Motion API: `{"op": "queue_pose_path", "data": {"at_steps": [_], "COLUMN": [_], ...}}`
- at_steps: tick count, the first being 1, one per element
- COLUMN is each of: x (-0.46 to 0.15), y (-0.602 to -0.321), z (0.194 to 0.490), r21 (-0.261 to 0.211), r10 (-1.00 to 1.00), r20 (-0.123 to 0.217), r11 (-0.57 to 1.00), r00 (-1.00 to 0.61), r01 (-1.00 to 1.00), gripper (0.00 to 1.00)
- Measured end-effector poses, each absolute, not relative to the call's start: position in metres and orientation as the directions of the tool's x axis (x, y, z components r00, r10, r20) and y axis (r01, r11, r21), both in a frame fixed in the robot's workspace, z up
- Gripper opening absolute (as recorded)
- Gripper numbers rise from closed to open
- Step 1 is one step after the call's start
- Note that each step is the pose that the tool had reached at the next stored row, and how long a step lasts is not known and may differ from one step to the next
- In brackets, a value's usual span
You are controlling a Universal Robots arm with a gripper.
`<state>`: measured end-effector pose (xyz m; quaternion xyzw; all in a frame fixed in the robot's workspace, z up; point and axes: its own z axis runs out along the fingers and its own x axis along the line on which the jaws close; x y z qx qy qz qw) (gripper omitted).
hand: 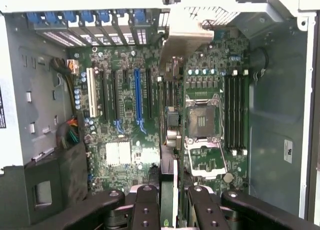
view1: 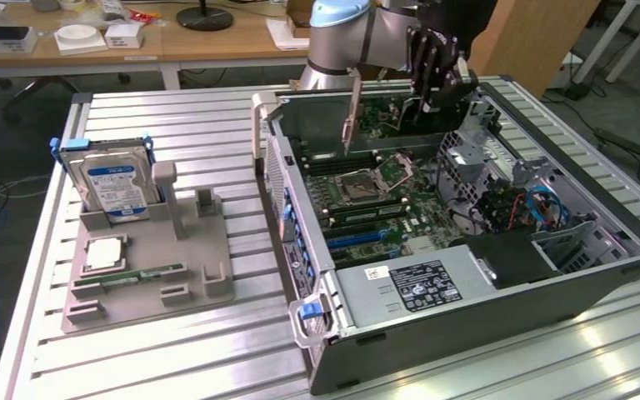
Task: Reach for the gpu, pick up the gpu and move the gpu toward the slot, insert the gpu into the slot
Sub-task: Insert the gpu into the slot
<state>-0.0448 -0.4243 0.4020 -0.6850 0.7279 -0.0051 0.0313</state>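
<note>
The gpu (view1: 385, 110) hangs on edge above the open computer case (view1: 587, 283), its silver end bracket (view1: 352, 108) pointing down toward the motherboard. My gripper (view1: 436, 79) is shut on its upper edge. In the wrist view the gpu (hand: 168, 162) shows edge-on between the two black fingers (hand: 145, 207), with its bracket (hand: 184, 34) at the case's rear wall. The blue slot (hand: 138, 96) lies beside the card's line, apart from it. That slot (view1: 353, 238) also shows on the motherboard in the exterior view, nearer the camera than the card.
A grey fixture (view1: 147, 292) on the exterior view's left holds a silver hard drive (view1: 114, 179) with a blue label, a processor (view1: 104, 252) and a green memory stick (view1: 142, 275). The power supply (view1: 415, 283) and drive cage (view1: 542, 242) fill the case's near end.
</note>
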Motion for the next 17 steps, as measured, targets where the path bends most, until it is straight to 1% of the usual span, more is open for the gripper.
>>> {"op": "queue_pose_path", "data": {"at_steps": [4,10,17], "x": [-0.045,-0.045,-0.045], "y": [-0.424,-0.424,-0.426], "z": [0.400,0.390,0.380], "r21": [-0.049,-0.038,-0.036], "r10": [-0.997,-0.997,-0.997], "r20": [-0.039,-0.038,-0.040], "r11": [0.062,0.062,0.062], "r00": [-0.060,-0.060,-0.060], "r01": [-0.997,-0.997,-0.997], "gripper": [0.27,0.27,0.27]}}
